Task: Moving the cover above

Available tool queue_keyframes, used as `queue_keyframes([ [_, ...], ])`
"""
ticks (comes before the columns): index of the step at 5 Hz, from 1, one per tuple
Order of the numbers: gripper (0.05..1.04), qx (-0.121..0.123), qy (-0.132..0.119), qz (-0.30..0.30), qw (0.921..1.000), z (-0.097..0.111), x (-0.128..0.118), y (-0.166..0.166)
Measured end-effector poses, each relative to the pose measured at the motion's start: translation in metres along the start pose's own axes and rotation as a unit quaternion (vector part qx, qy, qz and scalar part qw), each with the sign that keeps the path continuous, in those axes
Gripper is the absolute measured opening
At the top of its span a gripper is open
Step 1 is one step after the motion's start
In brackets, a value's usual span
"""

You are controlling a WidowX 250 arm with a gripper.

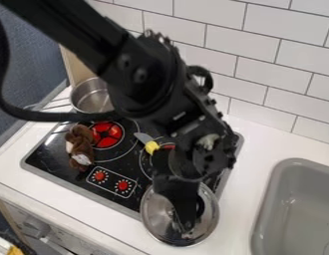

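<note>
Black stovetop (pixel 51 158), near corner: round lid (pixel 154 215) lies partly over counter (pixel 242 191). Gripper (pixel 186 230) hangs above its middle, presumably for a central lift; whether open or closed, cannot tell.

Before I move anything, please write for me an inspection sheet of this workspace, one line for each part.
Surface: white counter with a black stove top set in it; two red control knobs at its front.
Job's things: round metal lid, over the stove's near right corner in the picture; whether it rests there or is held, I cannot tell.
Clutter: brown plush toy, yellow-and-grey item, metal pot at the back left.
Hand: the black hand is over the lid, pointing down; grip unclear.
Cables: black cable loops from the left edge to the arm, crossing in front of the pot.
Surroundings: tiled wall behind, grey sink at right.
</note>
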State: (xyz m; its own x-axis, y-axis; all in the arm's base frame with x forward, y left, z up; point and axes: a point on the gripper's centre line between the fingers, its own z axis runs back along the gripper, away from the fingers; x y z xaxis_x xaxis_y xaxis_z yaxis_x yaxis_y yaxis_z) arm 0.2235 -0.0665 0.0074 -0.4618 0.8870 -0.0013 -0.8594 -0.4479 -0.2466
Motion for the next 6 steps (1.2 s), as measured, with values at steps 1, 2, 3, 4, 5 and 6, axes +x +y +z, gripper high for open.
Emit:
queue_keyframes([
  [1, 1.001, 0.007, -0.002, 0.016, 0.9998, -0.006, 0.004, -0.002],
  [2, 0.943, 0.017, -0.006, 0.025, 0.9995, -0.013, 0.010, -0.003],
  [3, 0.646, 0.022, -0.011, 0.035, 0.9991, -0.016, 0.010, -0.003],
  [4, 0.343, 0.023, -0.023, 0.054, 0.9980, -0.018, 0.010, -0.003],
  [5, 0.162, 0.025, -0.020, 0.052, 0.9981, -0.019, 0.007, -0.003],
  [6, 0.073, 0.023, -0.018, 0.049, 0.9984, -0.019, 0.006, -0.004],
])
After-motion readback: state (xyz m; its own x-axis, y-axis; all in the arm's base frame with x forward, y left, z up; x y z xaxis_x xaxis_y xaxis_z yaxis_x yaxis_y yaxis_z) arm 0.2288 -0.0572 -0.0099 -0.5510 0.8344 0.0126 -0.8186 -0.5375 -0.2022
